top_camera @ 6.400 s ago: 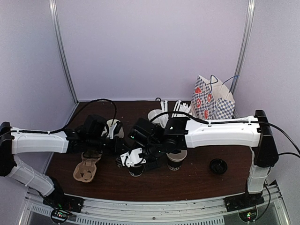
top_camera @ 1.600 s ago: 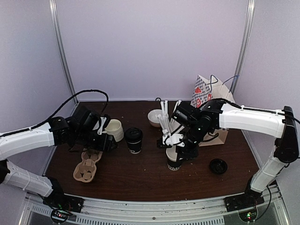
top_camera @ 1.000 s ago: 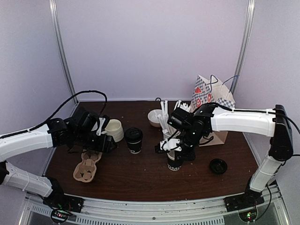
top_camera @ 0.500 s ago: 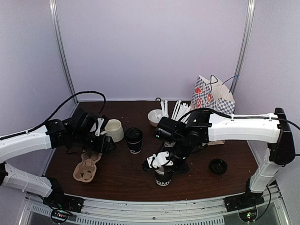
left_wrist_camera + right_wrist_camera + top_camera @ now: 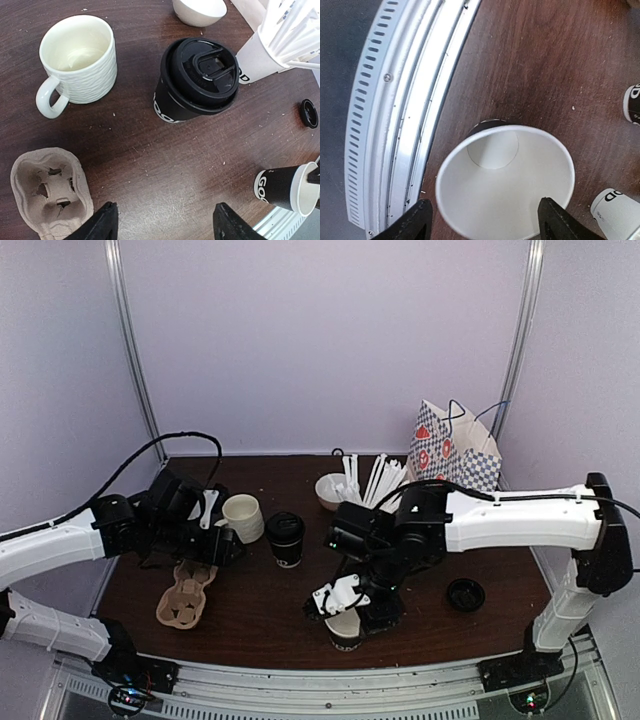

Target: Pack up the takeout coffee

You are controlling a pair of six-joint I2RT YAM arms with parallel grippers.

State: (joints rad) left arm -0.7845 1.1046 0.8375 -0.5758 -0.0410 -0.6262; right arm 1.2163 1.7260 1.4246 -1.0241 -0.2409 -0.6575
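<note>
Seeing the right gripper (image 5: 487, 222) hovering over the lidless cup (image 5: 505, 195) near the front edge of the table (image 5: 520, 65), fingers apart on either side of it. We're watching the left gripper (image 5: 162, 225) hanging above the table, fingers apart, holding nothing. The lidded cup (image 5: 197, 80) is standing beside the mug (image 5: 77, 57), and 1 loose lid (image 5: 465, 594) is lying further right.

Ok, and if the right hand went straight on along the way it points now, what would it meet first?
The lidless black cup. The right hand points down at its open mouth, with the fingers apart on either side of the rim. Whether they already touch the rim is unclear from these views.
</note>
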